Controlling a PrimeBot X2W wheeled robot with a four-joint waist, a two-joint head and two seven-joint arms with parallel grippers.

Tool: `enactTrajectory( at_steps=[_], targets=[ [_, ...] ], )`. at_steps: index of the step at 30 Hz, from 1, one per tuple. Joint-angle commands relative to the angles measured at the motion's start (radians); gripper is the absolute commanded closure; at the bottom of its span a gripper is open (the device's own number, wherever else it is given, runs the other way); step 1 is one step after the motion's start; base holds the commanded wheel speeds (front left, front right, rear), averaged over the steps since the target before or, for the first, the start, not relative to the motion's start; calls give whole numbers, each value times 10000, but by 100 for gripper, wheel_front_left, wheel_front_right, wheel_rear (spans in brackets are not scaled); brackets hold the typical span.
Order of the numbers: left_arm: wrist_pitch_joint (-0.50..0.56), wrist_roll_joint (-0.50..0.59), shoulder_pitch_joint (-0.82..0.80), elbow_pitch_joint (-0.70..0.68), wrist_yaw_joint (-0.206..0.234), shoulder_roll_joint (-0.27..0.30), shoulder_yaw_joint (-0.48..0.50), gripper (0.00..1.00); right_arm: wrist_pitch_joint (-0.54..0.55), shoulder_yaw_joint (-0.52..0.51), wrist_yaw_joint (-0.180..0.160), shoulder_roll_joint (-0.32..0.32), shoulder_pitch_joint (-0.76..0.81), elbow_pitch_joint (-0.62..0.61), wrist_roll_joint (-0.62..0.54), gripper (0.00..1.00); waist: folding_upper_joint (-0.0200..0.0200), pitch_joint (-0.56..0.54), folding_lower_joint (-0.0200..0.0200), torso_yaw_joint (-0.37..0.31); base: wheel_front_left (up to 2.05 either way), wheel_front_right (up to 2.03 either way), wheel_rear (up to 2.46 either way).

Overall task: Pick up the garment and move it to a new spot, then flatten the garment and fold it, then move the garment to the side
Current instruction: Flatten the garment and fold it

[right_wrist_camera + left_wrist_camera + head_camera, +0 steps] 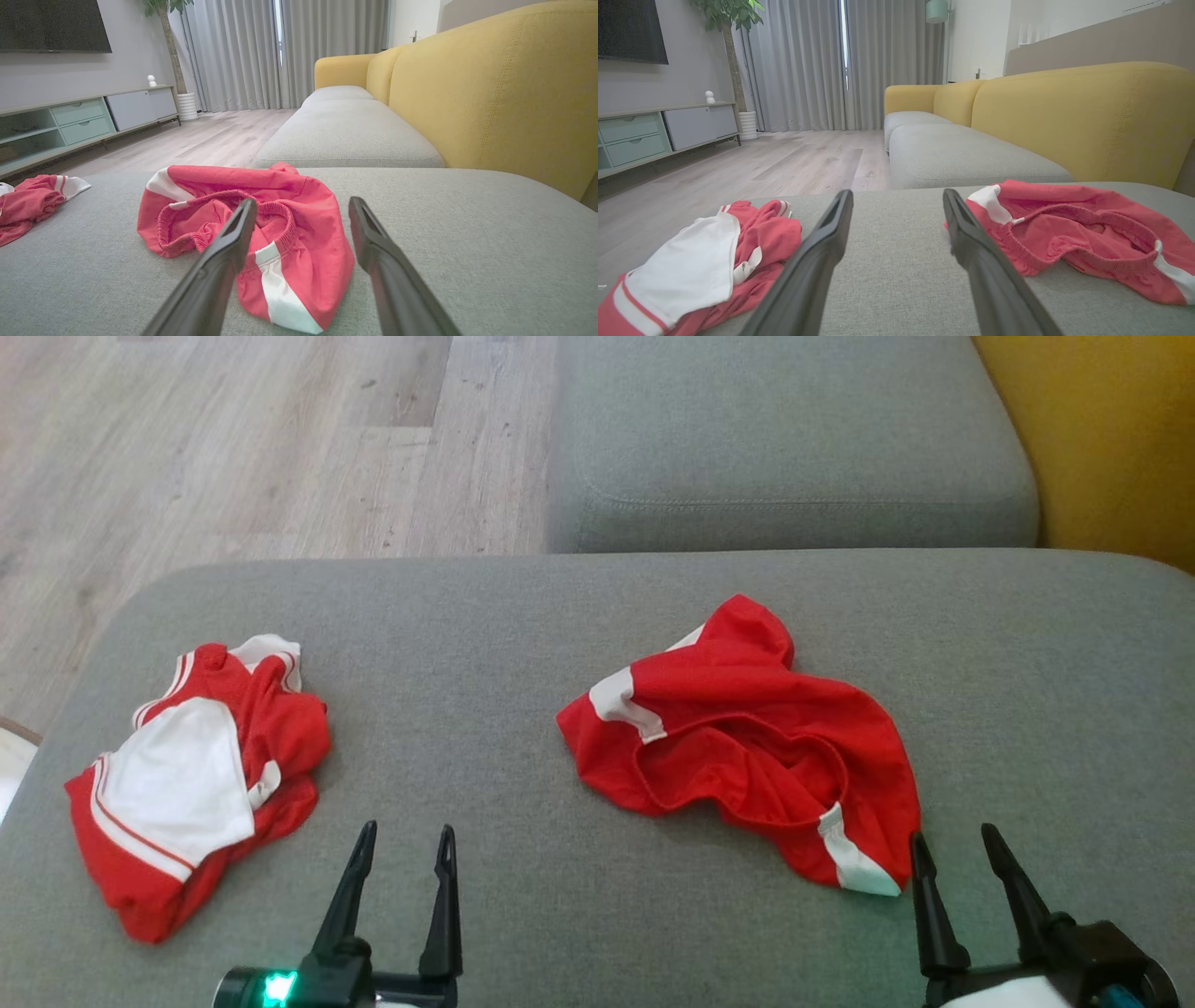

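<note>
Shorts [747, 747] crumpled, untouched; left gripper [408, 829] and right gripper [952, 835] both wide, empty; pickup step next, left should pinch the shorts.

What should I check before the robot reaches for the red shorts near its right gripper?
1. The left gripper is open and empty: ok.
2. The right gripper is open and empty: ok.
3. The red shorts lie free on the grey cushion, nothing on top: ok.
4. The red shorts are flat: not ok, crumpled.
5. The second garment lies apart from the red shorts: ok.
</note>
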Motion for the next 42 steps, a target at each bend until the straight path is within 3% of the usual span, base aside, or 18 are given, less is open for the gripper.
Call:
enactTrajectory(
  at_steps=[1, 13, 23, 32, 42],
  targets=[
    [-95, 0, -325, -285, 39, -20, 258, 0, -38, 240, 65, -66, -145, -284, -32, 0, -1, -27, 1, -18, 0, 0, 0],
    [-95, -43, -318, -33, 7, -20, -84, 0, -38, 405, 65, -66, -62, -259, -157, 0, -1, -143, 1, -508, 0, 0, 0],
    [-87, -906, -1758, 1472, -305, -20, -1707, 0, -38, 481, 65, -66, -248, -261, -362, 0, -1, 218, 1, -2123, 0, 0, 0],
    [2228, -1994, -4162, 2949, -746, -20, -4193, 0, -38, 494, 65, -66, -321, -242, -315, 0, -1, 608, 1, -3225, 0, 0, 0],
    [3840, -2869, -6403, 3939, -275, -20, -5633, 0, -38, 760, 65, -66, -802, -293, -324, 0, -1, 1455, 1, -3970, 0, 0, 0]
  ],
)
